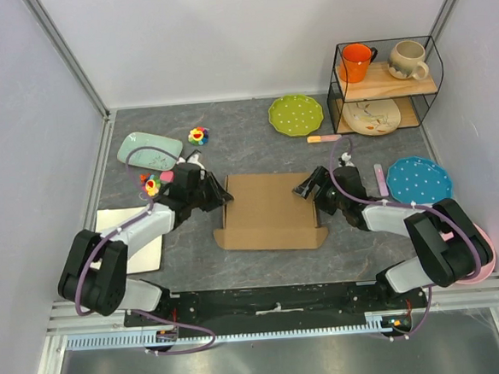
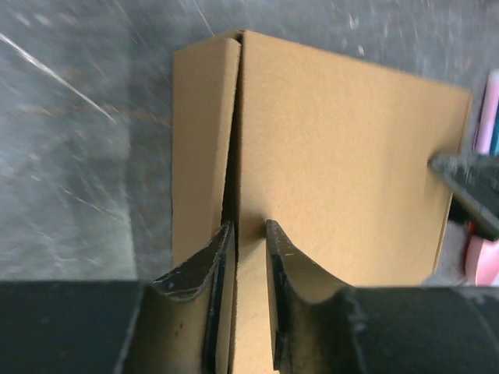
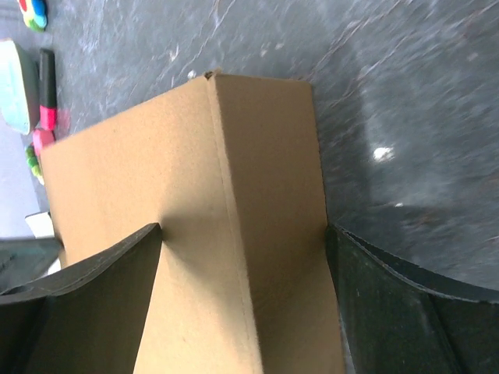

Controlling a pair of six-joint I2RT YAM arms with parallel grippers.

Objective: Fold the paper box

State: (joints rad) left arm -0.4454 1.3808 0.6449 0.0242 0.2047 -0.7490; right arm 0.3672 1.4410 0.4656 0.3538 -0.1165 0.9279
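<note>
Brown corrugated paper box (image 1: pixel 268 207) sits mid-way on the grey table (image 1: pixel 254 135), between both arms. Left gripper (image 2: pixel 249 227): jaws narrow, at the box lid's left edge (flap seam just beside). Right gripper (image 3: pixel 243 230): jaws wide, straddling the box's right edge

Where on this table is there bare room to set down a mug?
Two bare patches: behind the paper box, between the flower toy and the green dotted plate; and the strip between the box and the arm bases. Crowded: the right side, by the wire shelf and blue plate.
</note>
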